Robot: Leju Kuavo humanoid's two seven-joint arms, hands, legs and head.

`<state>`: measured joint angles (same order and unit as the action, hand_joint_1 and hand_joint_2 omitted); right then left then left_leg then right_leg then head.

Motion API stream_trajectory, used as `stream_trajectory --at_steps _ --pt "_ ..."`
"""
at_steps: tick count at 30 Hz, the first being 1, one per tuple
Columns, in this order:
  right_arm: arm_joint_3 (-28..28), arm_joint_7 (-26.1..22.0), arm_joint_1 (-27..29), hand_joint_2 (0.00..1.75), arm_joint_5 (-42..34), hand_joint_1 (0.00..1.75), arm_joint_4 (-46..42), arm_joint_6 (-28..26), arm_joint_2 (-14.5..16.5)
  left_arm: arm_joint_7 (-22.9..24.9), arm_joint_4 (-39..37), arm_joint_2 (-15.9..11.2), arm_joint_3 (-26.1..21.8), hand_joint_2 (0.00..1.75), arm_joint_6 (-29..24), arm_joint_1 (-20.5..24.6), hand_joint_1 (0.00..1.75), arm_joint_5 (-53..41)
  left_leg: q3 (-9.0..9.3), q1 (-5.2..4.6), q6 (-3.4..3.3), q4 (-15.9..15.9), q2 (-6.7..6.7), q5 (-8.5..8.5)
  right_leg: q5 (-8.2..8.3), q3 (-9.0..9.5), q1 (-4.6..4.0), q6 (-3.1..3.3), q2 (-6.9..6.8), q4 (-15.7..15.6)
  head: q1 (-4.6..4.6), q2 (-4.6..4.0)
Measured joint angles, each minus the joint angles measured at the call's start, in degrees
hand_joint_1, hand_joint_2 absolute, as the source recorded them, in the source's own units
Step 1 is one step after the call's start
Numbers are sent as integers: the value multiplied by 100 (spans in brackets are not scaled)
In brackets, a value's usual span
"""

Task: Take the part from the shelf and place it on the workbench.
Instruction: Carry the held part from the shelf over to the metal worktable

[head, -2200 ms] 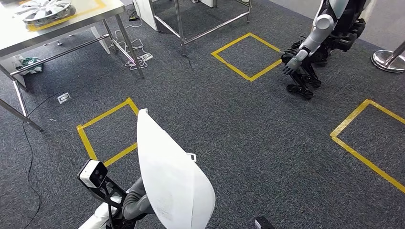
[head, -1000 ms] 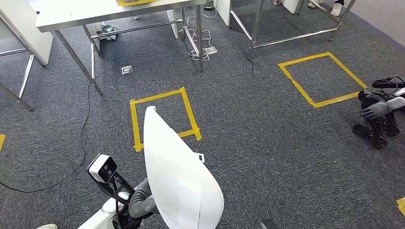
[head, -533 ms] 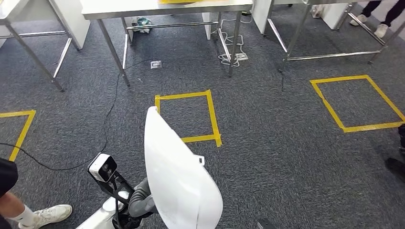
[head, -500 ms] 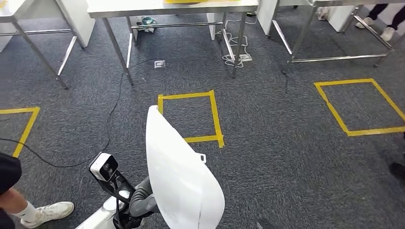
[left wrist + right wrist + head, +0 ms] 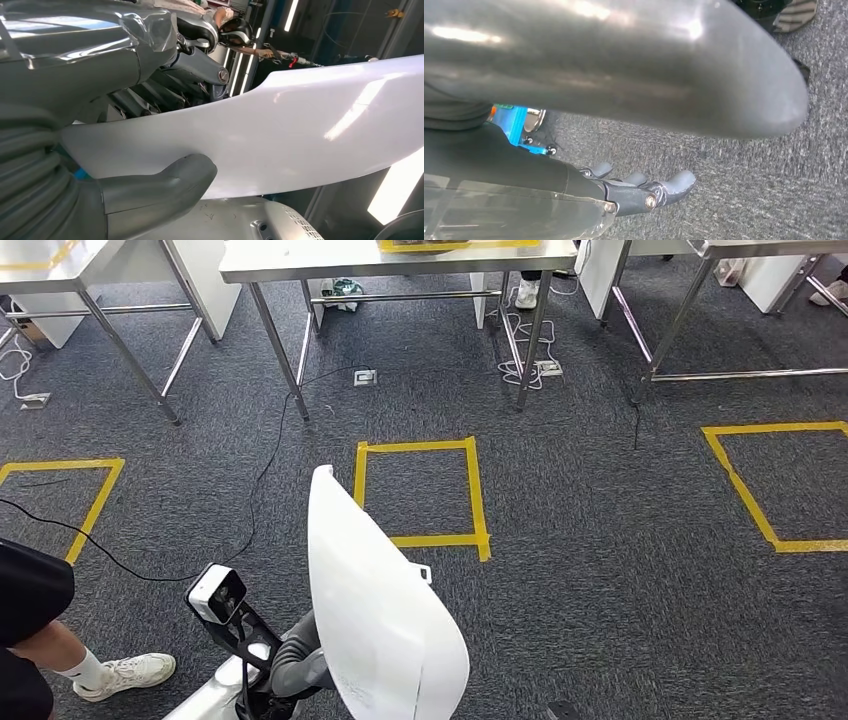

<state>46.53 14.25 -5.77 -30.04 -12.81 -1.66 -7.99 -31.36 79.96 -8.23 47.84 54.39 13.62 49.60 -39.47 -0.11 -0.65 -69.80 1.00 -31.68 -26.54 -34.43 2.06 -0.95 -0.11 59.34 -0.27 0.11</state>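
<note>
The part is a large curved white panel [image 5: 380,625], held upright in front of me low in the head view. My left hand [image 5: 296,666] grips its lower edge from the left. In the left wrist view the grey thumb [image 5: 165,186] presses on the glossy white panel [image 5: 300,130]. The steel workbench [image 5: 300,260] stands ahead at the far side of the carpet, with a yellow tape outline on its top. My right hand [image 5: 644,191] hangs beside my body over the carpet, fingers loosely extended and holding nothing.
A yellow tape square [image 5: 420,492] lies on the carpet just ahead, with others at the left [image 5: 60,495] and right [image 5: 770,485]. A black cable [image 5: 255,490] trails across the floor. A person's leg and white shoe [image 5: 125,673] stand at my left. More steel benches flank the workbench.
The camera has turned: the floor scene has slid right and the workbenches now sit straight ahead. A person's leg has come into view at the left. The panel stays in my left hand.
</note>
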Motion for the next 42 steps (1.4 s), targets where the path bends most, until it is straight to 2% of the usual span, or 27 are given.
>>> stream_trajectory --at_steps 2,3,5,7,10,12,14,16,17,18,20,21,22,23,25,27,29,31,32,33,34,36,37,38,39,41,42 --pt "0 1 -1 0 1 0 0 11 7 11 -1 -11 -5 175 -1 -5 175 -7 -342 46 44 -551 -43 -110 -28 28 -7 24 -12 2 -1 0" --pt "0 2 -3 0 1 0 0 16 11 20 0 -16 -7 175 -1 -6 175 -12 -368 58 45 -521 -53 0 -44 51 -9 26 -15 2 -2 0" --pt "-2 2 -5 0 1 0 0 19 29 42 5 -22 -17 175 -2 -4 175 -27 -96 57 -9 151 -71 458 -84 118 -10 16 -14 -5 -3 0" --pt "-8 -1 -12 0 -4 0 -1 26 65 57 15 -26 -37 175 -4 1 175 -41 228 10 -117 850 -109 725 -114 161 -17 -7 -14 -20 2 0" --pt "-31 -14 -25 0 -16 0 -2 52 97 73 46 -41 -73 175 -10 1 175 -48 345 -64 -231 1114 -119 690 -123 176 -14 -93 -36 -69 -3 0" --pt "-42 -23 -30 0 -17 0 -3 70 106 84 78 -49 -88 175 -11 -11 175 -49 476 -41 -278 1259 -100 728 -158 168 -28 -137 -55 -20 1 0" --pt "-55 -33 -34 0 -17 0 -4 79 101 94 97 -40 -96 175 -15 -18 175 -50 617 -13 -316 1397 -88 760 -322 -66 -45 -116 -41 428 10 0" --pt "-74 -41 -22 0 -17 0 -3 82 86 113 98 -32 -98 175 -24 -37 175 -54 660 -23 -343 1413 -63 716 -527 -517 -45 -102 -21 1169 12 0" --pt "-82 -44 -11 0 -18 0 -2 84 81 123 98 -32 -98 175 -29 -56 175 -56 681 -24 -345 1410 -44 681 -550 -698 -41 -128 -18 1413 12 0" --pt "-86 -45 0 0 -19 0 -1 85 76 134 98 -32 -98 175 -33 -73 175 -57 712 -23 -337 1402 -24 644 -483 -770 -33 -178 -17 1443 10 0" --pt "-89 -49 10 0 -19 0 0 85 72 151 98 -31 -98 175 -39 -93 175 -54 795 -7 -285 1355 5 545 -130 -570 1 -321 -18 866 12 0" --pt "-90 -52 7 0 -19 0 0 85 74 157 98 -31 -99 175 -42 -95 175 -52 816 -9 -243 1306 13 475 30 -396 12 -365 -16 484 14 0" --pt "-92 -55 3 0 -19 0 -1 85 77 159 98 -31 -102 175 -45 -96 175 -50 828 -12 -201 1254 18 395 130 -246 20 -355 -13 185 15 0" --pt "-93 -58 0 0 -19 0 -1 85 81 162 99 -31 -105 175 -48 -97 175 -48 833 -19 -164 1216 21 324 160 -147 15 -309 -9 11 16 0" --pt "-94 -61 -2 0 -20 0 -2 85 86 166 102 -32 -111 175 -53 -98 175 -46 848 -17 -120 1197 21 230 94 -97 -8 -166 0 -26 14 0" --pt "-95 -63 2 0 -21 0 -4 85 98 168 114 -33 -116 175 -53 -96 175 -45 855 13 -82 1129 -2 165 27 -36 6 -64 12 -34 13 0" --pt "-96 -66 3 0 -21 0 -7 85 105 167 137 -34 -120 175 -53 -95 175 -42 615 45 -18 665 -35 14 -70 73 28 23 23 -43 5 0" --pt "-96 -66 11 0 -19 0 -7 88 102 169 146 -39 -118 175 -56 -116 175 -38 75 66 40 -130 -55 -163 -194 198 17 56 25 -43 0 0" --pt "-96 -66 21 0 -18 0 -7 93 102 173 146 -43 -117 175 -62 -133 175 -38 -188 73 50 -424 -60 -154 -265 277 11 54 28 -43 -1 0" --pt "-96 -66 33 0 -18 0 -7 99 102 179 146 -46 -116 175 -70 -150 175 -38 -372 75 44 -518 -64 -6 -345 376 6 50 32 -45 -1 0" --pt "-96 -66 43 0 -16 0 -7 106 103 185 146 -51 -117 175 -78 -162 175 -38 -449 71 19 -373 -66 277 -432 493 1 44 36 -49 -1 0" --pt "-96 -66 58 0 -15 0 -7 117 118 193 146 -64 -120 175 -88 -175 175 -38 -354 44 -85 355 -68 985 -600 739 -3 31 45 -90 3 0" --pt "-97 -69 58 0 -15 0 -7 124 130 198 147 -73 -121 175 -89 -184 175 -38 -252 14 -149 656 -78 1194 -666 846 -12 11 49 -149 8 0" --pt "-97 -74 60 0 -15 0 -7 136 146 203 151 -83 -122 175 -89 -193 175 -40 -148 -22 -218 854 -87 1266 -712 942 -7 -14 47 -234 7 0" --pt "-98 -78 62 0 -16 0 -8 152 160 210 161 -93 -126 175 -90 -201 175 -42 -37 -57 -286 971 -95 1217 -729 1052 -12 -51 38 -321 1 0" --pt "-98 -93 48 0 -19 0 -11 187 187 221 204 -100 -137 175 -89 -192 175 -43 237 -85 -394 1211 -90 1030 -620 1143 -29 -211 15 -313 -17 0" --pt "-99 -103 35 0 -20 0 -13 198 196 225 226 -97 -144 175 -89 -182 175 -43 395 -77 -423 1362 -82 959 -487 1064 -40 -287 8 -91 -18 0"
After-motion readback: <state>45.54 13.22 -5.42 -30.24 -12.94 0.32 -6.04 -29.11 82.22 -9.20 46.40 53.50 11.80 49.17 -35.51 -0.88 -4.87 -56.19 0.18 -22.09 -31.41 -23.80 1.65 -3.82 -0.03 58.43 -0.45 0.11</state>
